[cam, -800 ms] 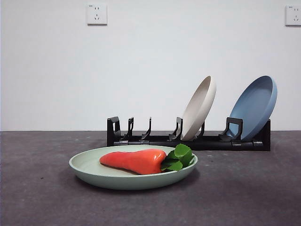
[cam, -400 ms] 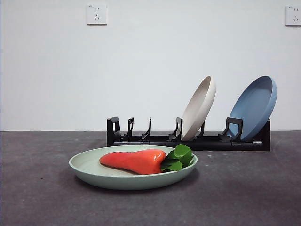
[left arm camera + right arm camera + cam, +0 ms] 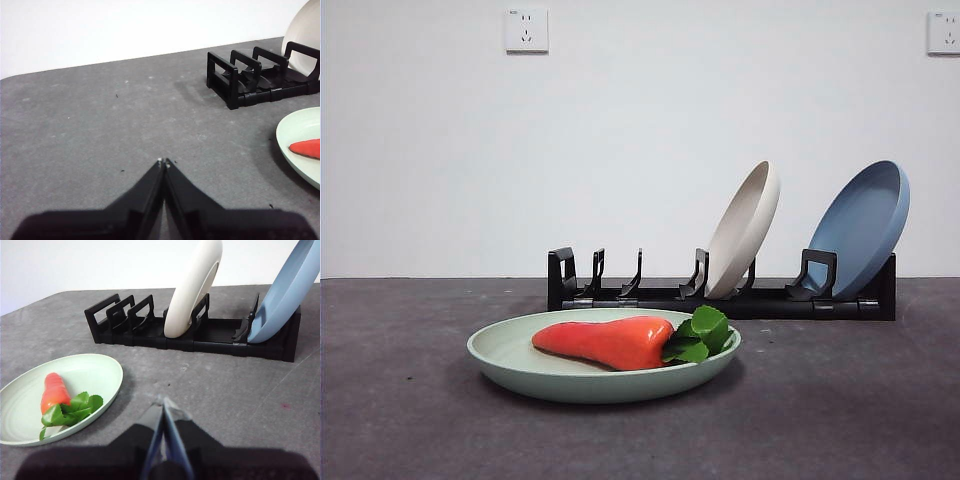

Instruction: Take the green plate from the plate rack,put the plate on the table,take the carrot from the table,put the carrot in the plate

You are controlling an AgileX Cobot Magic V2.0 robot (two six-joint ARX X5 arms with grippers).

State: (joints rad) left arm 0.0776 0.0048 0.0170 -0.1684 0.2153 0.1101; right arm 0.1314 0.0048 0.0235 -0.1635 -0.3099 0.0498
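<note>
The green plate lies flat on the dark grey table, in front of the black plate rack. The orange-red carrot rests inside the plate with its leafy top toward the rack's right half. In the right wrist view the plate and carrot sit off to one side of my right gripper, which is shut and empty above the table. My left gripper is shut and empty too, well away from the plate and the carrot's tip.
A beige plate and a blue plate lean in the rack's right slots. The rack's left slots hold nothing. A white wall with two sockets stands behind the table.
</note>
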